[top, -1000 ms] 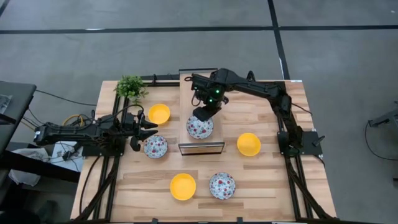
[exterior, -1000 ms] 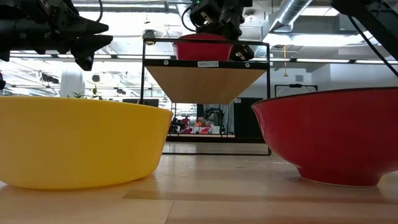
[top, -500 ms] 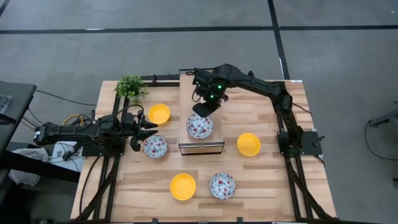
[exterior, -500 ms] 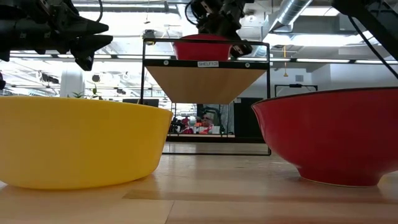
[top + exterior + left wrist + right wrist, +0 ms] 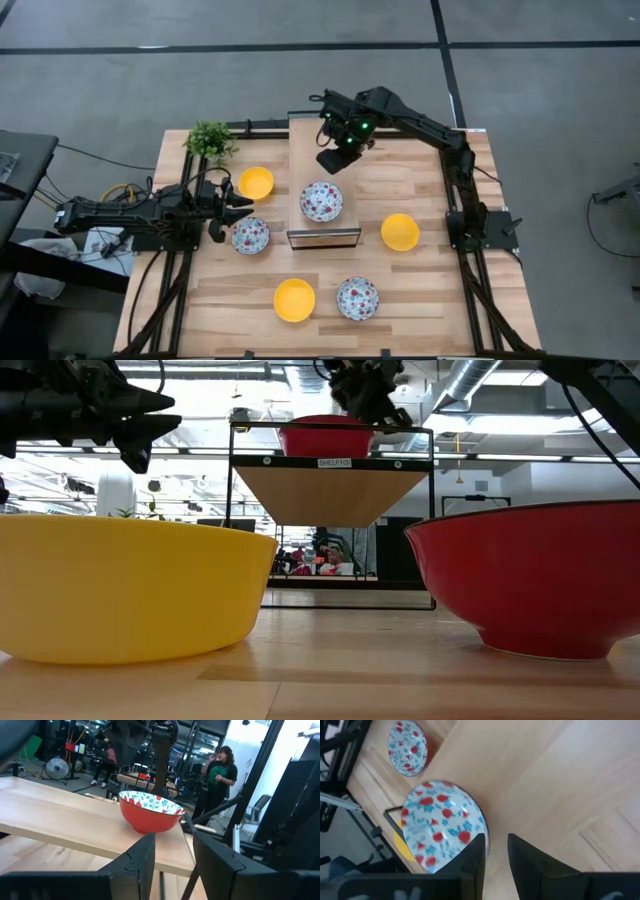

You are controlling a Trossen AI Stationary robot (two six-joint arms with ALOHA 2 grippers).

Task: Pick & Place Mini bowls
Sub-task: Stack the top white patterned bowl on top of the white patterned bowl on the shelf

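Six mini bowls show in the high view. A floral bowl [image 5: 322, 201] stands on its base on the raised wooden shelf [image 5: 320, 140], also seen as the bowl [image 5: 327, 438] in the low view and the bowl [image 5: 442, 825] in the right wrist view. My right gripper [image 5: 330, 163] hovers open above the shelf, just beyond the bowl's far rim, touching nothing. My left gripper [image 5: 243, 205] waits open at the table's left, between a yellow bowl [image 5: 256, 183] and a floral bowl [image 5: 249, 236]. On the table lie three yellow bowls and two floral bowls [image 5: 357, 298].
A small green potted plant [image 5: 210, 140] stands at the far left corner. The shelf's black frame [image 5: 323, 238] edges its near side. In the low view a yellow bowl [image 5: 120, 585] and a bowl's red outer wall [image 5: 530, 575] fill the foreground. A person [image 5: 217, 775] stands beyond the table.
My right gripper has risen and drawn back toward the table's far edge, away from the far rim of the floral bowl on the shelf. The bowl has stayed where it was on the shelf.
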